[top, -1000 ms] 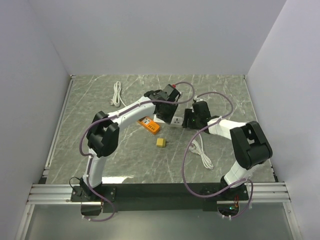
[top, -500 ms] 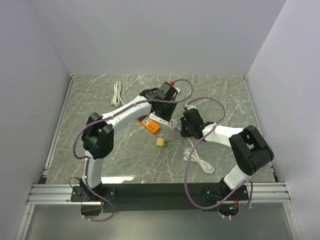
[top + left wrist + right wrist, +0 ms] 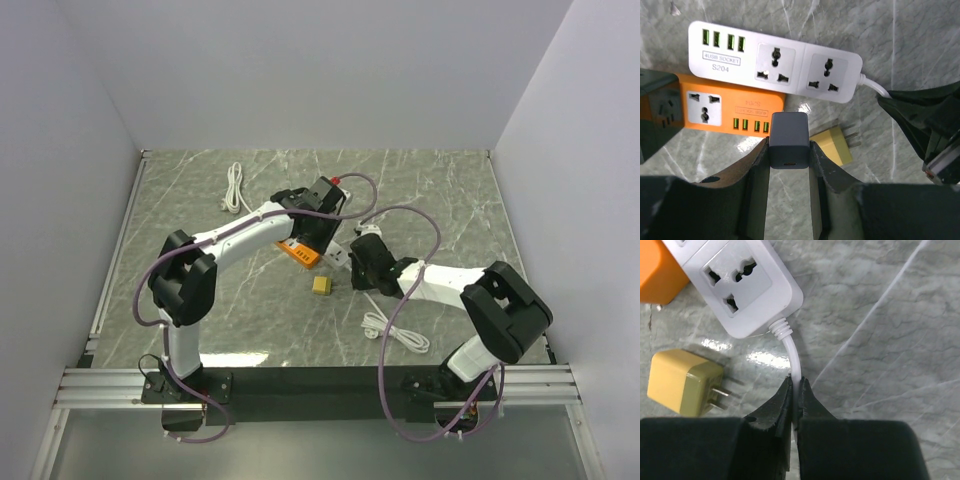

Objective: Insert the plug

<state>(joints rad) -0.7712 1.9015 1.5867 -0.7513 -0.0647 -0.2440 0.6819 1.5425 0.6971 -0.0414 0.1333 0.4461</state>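
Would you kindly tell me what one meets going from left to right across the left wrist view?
orange power strip → grey charger → yellow plug → white cord. The white power strip spans most of the width, so it is left out.

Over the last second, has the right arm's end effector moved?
Yes. The right end effector, shut on the white cable, has shifted left and toward the arm bases, closer to the yellow plug, which has not moved.

Overhead rear view; wrist cams close, downward, share white strip (image 3: pixel 796 64).
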